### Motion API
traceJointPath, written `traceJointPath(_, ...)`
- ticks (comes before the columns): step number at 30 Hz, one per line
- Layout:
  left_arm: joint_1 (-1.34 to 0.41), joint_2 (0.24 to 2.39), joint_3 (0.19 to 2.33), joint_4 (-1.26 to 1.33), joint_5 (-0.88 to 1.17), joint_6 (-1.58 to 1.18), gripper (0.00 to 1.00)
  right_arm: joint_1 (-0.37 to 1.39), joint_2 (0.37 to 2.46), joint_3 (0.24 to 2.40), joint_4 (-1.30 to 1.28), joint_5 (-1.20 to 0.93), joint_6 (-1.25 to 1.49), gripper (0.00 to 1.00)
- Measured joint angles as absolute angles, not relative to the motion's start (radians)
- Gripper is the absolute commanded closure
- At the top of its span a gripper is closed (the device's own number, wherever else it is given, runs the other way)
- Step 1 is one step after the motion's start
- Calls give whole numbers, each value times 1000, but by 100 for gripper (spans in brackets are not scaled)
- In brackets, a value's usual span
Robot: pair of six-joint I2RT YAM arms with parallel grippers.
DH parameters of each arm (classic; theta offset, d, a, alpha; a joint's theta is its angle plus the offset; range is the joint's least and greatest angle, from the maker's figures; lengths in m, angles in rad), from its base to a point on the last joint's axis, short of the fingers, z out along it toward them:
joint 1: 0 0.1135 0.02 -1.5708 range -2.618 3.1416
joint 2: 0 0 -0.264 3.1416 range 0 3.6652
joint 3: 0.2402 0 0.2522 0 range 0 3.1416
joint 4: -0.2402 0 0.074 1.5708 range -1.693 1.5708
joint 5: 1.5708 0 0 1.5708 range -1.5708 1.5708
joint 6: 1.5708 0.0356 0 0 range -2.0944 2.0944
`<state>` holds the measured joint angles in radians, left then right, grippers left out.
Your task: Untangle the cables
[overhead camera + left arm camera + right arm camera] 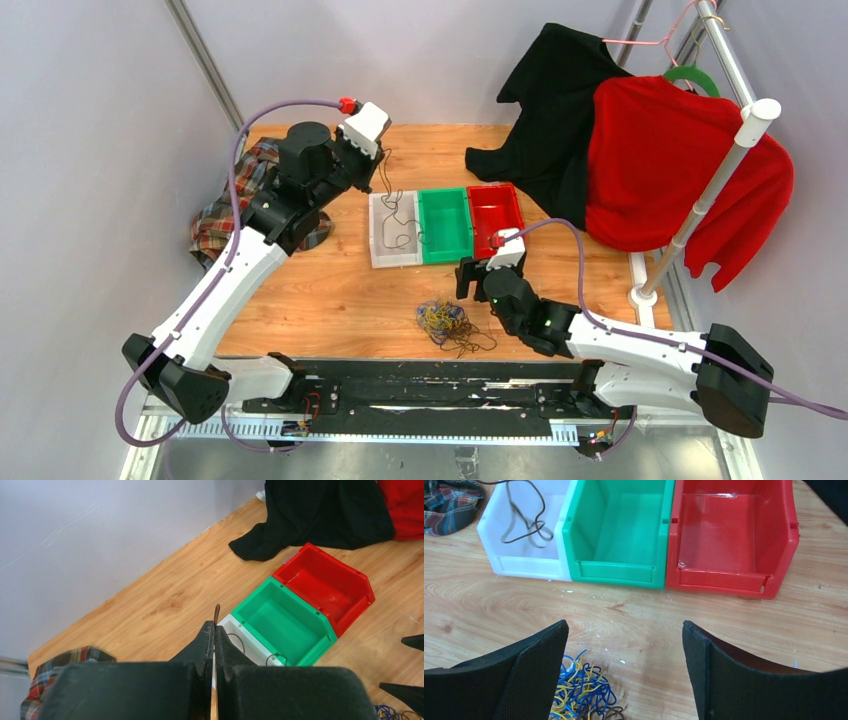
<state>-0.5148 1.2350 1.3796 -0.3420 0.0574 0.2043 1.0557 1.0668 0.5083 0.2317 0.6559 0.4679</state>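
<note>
1. The green bin (445,224) sits in the middle of a row of three on the wooden table (330,290). It touches the white bin (393,232) on its left and the red bin (497,213) on its right.
2. The left gripper (214,629) hangs to the far left of the green bin, above the white bin's far end. Its fingers are pressed together with no gap and pinch a thin black cable (530,526), a short end of which pokes up past the fingertips.
3. From that grip the black cable drops into the white bin beside the green bin, where its loops hang above the bin floor.
4. The right gripper (624,626) hovers low over bare table on the near side of the green bin. Its jaws are spread wide, with nothing between them.
5. The clump of cables (447,322) — blue, yellow-orange and dark strands tangled together — lies on the table on the near side of the green bin and apart from it. In the right wrist view it sits just beside the right gripper's left finger, not touching it.
6. A plaid cloth (215,225) lies to the left of the green bin, past the white bin. A black garment (555,110) and a red garment (660,160) hang to the green bin's far right — the black one trails onto the table near the red bin
</note>
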Motion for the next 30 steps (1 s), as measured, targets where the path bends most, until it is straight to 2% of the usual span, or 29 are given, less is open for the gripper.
traceJointPath(16, -514, 1281, 1234, -330, 36, 325, 100, 995, 1063, 477, 211, 641, 493, 16)
traceJointPath(30, -473, 1193, 1179, -308, 38, 392, 100, 972, 1092, 478, 203, 602, 498, 17)
